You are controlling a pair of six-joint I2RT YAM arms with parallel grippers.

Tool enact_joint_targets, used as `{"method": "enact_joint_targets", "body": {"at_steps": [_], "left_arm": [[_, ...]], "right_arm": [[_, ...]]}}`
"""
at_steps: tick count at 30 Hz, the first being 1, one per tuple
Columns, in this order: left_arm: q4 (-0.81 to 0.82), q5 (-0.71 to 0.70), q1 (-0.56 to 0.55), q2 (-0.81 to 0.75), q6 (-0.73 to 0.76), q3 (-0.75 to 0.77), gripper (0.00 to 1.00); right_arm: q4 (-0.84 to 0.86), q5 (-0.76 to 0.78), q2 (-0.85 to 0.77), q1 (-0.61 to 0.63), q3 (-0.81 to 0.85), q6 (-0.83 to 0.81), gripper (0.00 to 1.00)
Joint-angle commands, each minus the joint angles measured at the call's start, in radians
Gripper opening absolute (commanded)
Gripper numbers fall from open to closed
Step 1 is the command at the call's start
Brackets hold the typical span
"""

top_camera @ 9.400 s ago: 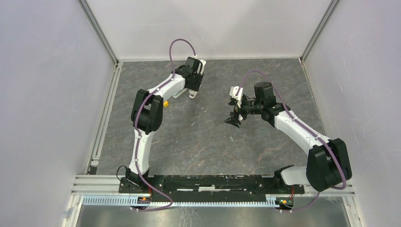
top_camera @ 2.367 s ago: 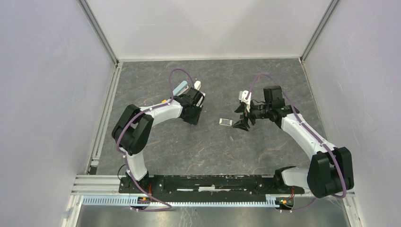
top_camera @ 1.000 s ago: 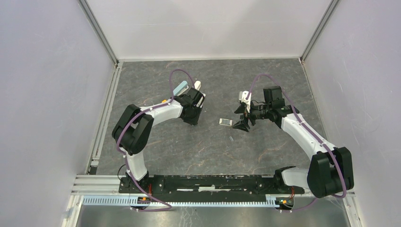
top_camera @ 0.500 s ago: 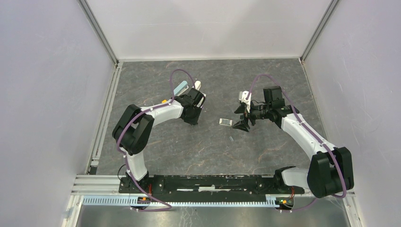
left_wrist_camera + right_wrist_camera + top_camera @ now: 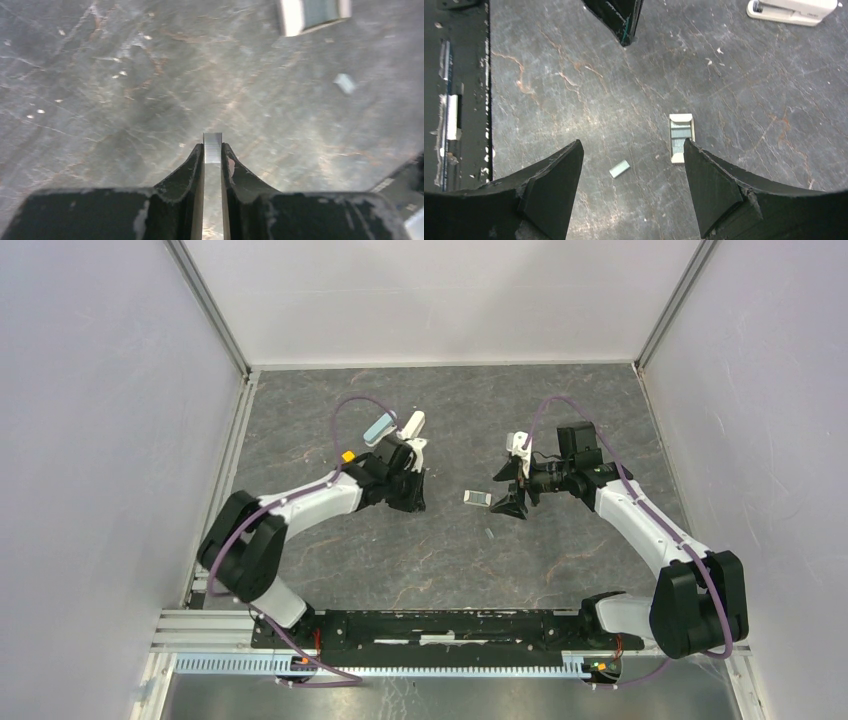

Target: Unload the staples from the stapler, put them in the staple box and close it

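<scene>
Left tool (image 5: 213,154) pinched narrow on a short silver strip of staples (image 5: 212,141), bottom centre of its wrist view, low over the desk (image 5: 100,75); whether the strip touches the desk can't be made out. Right tool (image 5: 631,145) wide, holding nothing, hanging over a small open box of staples (image 5: 681,137), which lies flat mid-frame in the top view between the two tools, a second strip (image 5: 619,169) loose near it. White oblong (image 5: 412,424), teal oblong (image 5: 378,428) and yellow cube (image 5: 347,456) sit upper left of the left tool.
</scene>
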Motion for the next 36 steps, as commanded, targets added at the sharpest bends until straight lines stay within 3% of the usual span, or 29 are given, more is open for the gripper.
{"method": "enact_joint_targets", "body": {"at_steps": [1, 6, 15, 17, 25, 36], "left_arm": [[0.297, 0.191, -0.004, -0.148, -0.19, -0.129, 0.19], [0.577, 0.26, -0.005, -0.257, -0.36, -0.289, 0.19], [1.104, 0.266, -0.013, -0.353, -0.55, -0.521, 0.18], [1.189, 0.267, -0.016, -0.346, -0.585, -0.541, 0.18], [1.463, 0.257, -0.061, -0.275, -0.654, -0.569, 0.17], [1.595, 0.288, -0.115, -0.201, -0.681, -0.546, 0.17]], "right_arm": [[0.074, -0.101, 0.0, -0.001, -0.018, 0.086, 0.8], [0.39, -0.211, -0.011, 0.001, -0.136, 0.403, 0.79], [1.351, -0.254, 0.01, 0.059, -0.411, 1.25, 0.78], [1.468, -0.242, 0.029, 0.073, -0.433, 1.358, 0.78], [1.691, -0.199, 0.087, 0.117, -0.474, 1.567, 0.77], [1.711, -0.177, 0.103, 0.118, -0.476, 1.616, 0.75]]}}
